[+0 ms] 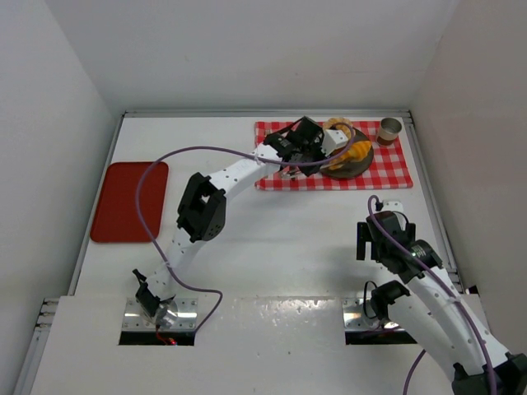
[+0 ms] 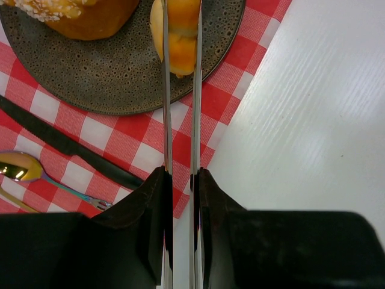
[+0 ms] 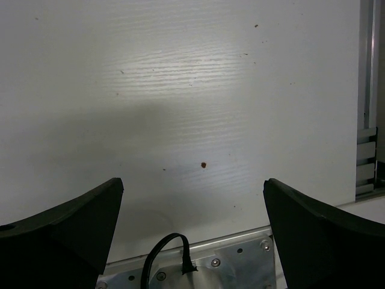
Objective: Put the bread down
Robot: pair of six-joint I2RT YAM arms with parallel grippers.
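Bread (image 2: 180, 54), glossy orange and lumpy, pinched by the thin blades of my left gripper (image 2: 181, 24) over the speckled round plate (image 2: 102, 84); right gripper (image 3: 192, 186) spread wide.

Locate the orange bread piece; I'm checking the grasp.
Left wrist view: the orange bread piece is held in the left gripper over the dark plate, by its right rim.

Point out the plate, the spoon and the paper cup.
plate (image 2: 108, 78), left wrist view, bare speckled surface.
spoon (image 2: 18, 168), left wrist view, its bowl.
paper cup (image 1: 390, 127), top external view, its mouth.
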